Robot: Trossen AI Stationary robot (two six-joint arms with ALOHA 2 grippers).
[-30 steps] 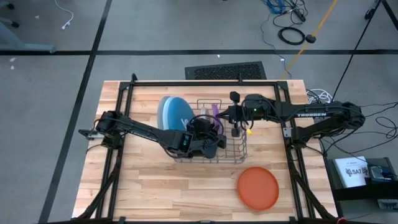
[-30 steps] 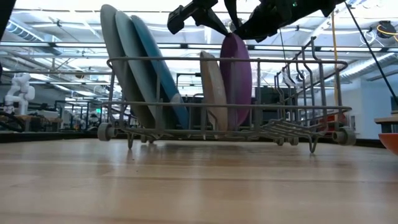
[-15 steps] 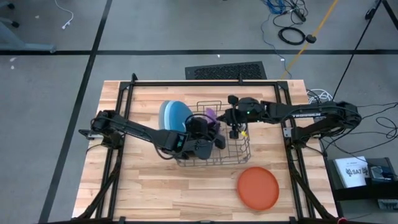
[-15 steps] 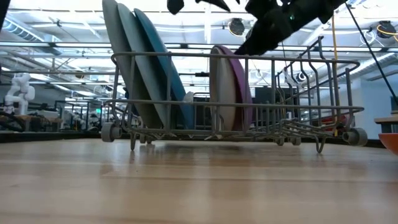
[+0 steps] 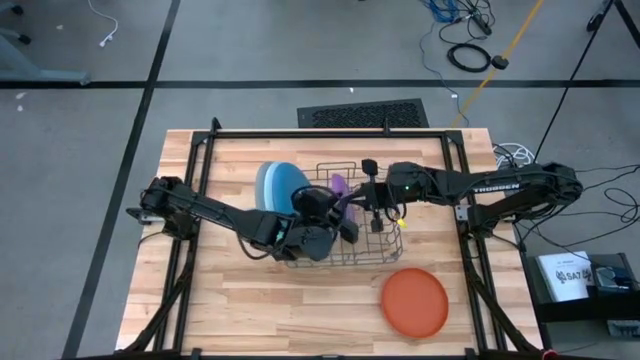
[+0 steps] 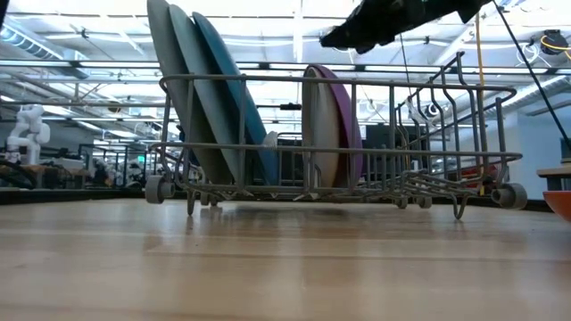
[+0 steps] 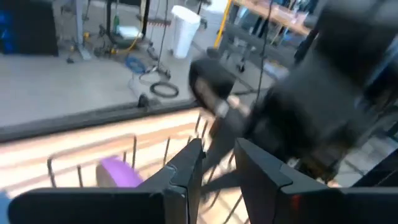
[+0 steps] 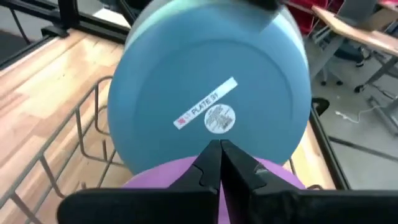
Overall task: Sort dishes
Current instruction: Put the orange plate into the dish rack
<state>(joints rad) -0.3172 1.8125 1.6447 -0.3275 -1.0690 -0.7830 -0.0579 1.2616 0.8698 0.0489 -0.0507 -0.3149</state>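
The right tool, fingers pressed together and empty, hovers over the purple plate standing in the rack; the left tool is slightly parted, empty, beside it. Risk — both crowd the rack, so a swing could topple plates. The orange plate waits on the surface.

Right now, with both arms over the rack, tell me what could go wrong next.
1. The left gripper and right gripper hang close together above the wire rack; a careless move could knock them together or catch a wire.
2. The purple plate stands on edge against the beige plate; a bump could tip both.
3. The orange plate lies near the table's edge, so a clumsy pickup might push it off.
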